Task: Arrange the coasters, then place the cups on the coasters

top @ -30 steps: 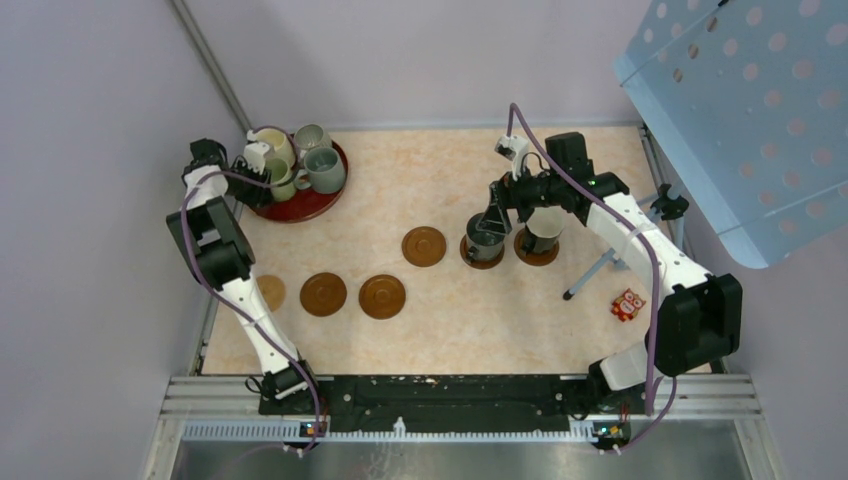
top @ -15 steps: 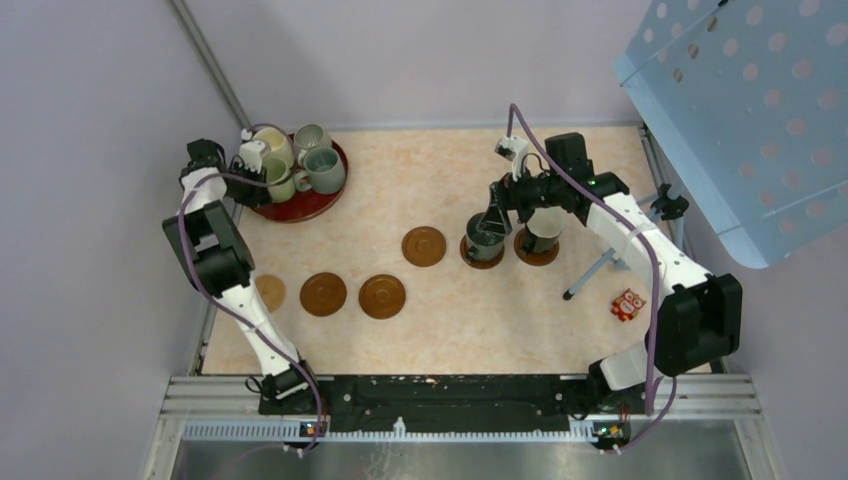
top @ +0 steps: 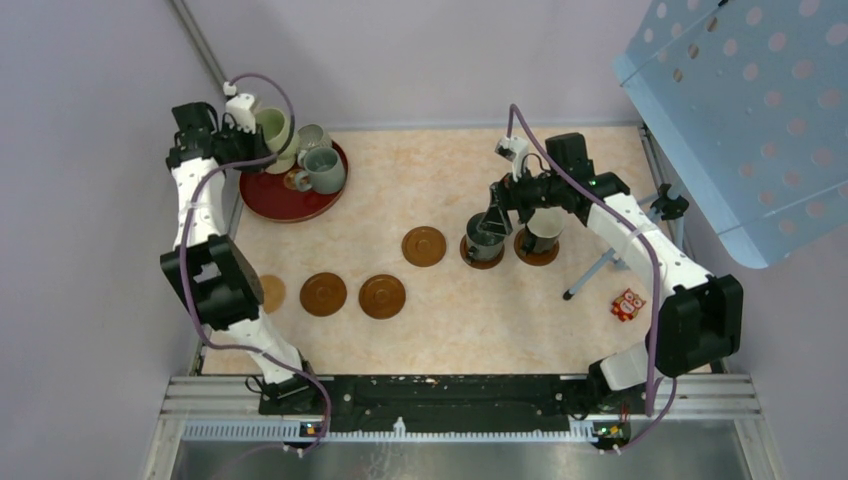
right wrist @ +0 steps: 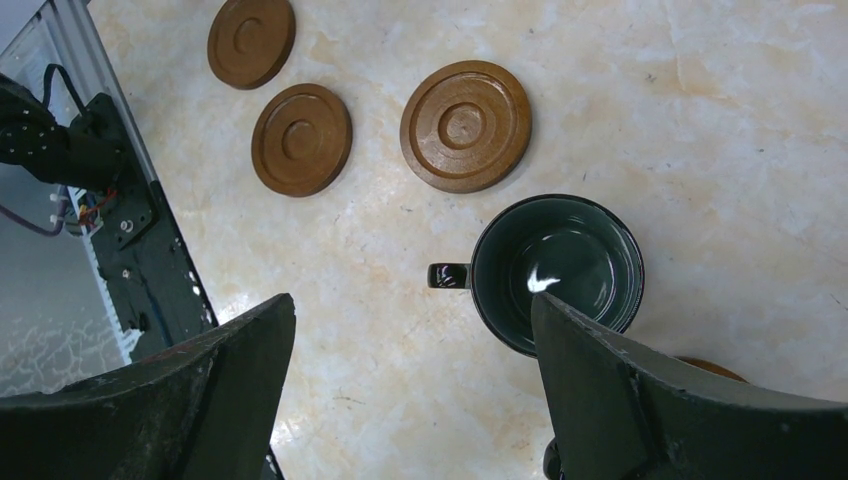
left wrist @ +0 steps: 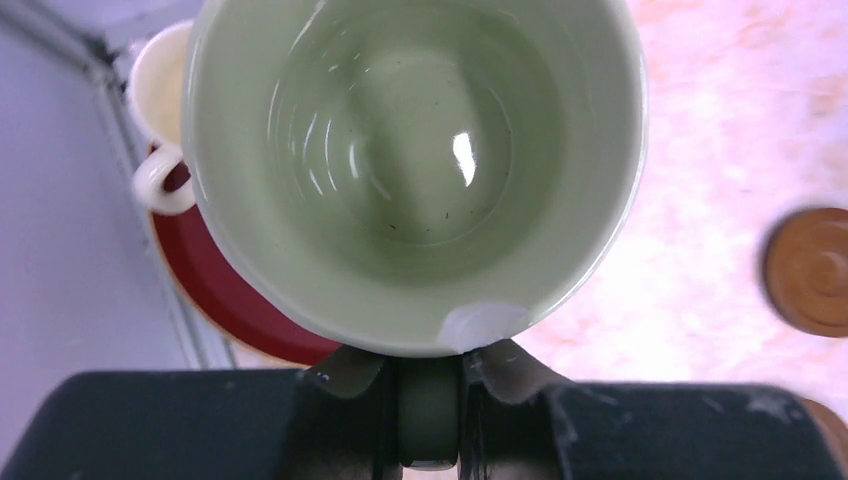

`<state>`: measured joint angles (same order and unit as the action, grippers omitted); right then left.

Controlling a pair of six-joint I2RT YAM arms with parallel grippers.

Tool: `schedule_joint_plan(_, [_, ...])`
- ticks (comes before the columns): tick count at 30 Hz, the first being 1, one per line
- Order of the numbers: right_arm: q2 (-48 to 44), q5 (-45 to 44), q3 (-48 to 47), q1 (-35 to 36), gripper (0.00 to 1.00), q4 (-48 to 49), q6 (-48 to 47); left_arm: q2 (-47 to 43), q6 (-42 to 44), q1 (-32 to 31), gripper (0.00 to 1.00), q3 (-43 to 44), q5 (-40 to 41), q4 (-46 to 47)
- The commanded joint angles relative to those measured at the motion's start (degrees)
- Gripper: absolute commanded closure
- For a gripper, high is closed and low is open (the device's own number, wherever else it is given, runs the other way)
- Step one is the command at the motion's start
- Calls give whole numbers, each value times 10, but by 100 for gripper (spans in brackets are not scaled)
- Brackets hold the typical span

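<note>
The left claw point(left wrist: 430, 380) is clamping the rim of the pale green cup point(left wrist: 415, 170), holding it over the red tray point(top: 275, 205) at its far edge. The right claw point(right wrist: 412, 310) is hanging wide apart over the dark green cup point(right wrist: 557, 262), which is sitting on a coaster point(top: 467, 257)

Nothing legible appears in any view: no word, number or brand. The small red-and-white packet point(top: 628, 304) near the right edge of the table point(top: 450, 330) carries print, but it is too small to make out. The coasters point(right wrist: 466, 125) show only concentric rings, and the pale green cup point(left wrist: 415, 150) shows only plain glaze.
</note>
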<state>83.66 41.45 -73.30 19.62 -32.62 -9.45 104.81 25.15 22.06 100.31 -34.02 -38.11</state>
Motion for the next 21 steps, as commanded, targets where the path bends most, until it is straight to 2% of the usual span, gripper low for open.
schedule_joint_plan(1, [-28, -2, -11, -5, 14, 11, -10, -112, -50, -68, 100, -39, -67, 64])
schedule_joint_plan(5, [-35, -6, -5, -5, 14, 11, -11, -169, -41, -174, 100, -96, -39, 83])
schedule_joint_plan(10, [-45, -9, 2, -5, 14, 11, -11, -214, -76, -302, 100, -199, 29, 131])
schedule_joint_plan(17, [-55, -21, 14, -5, 14, 16, -5, -263, -164, -404, 100, -375, 70, 257])
schedule_joint_plan(21, [-57, -26, 19, -5, 14, 12, -5, -248, -160, -463, 100, -402, 124, 253])
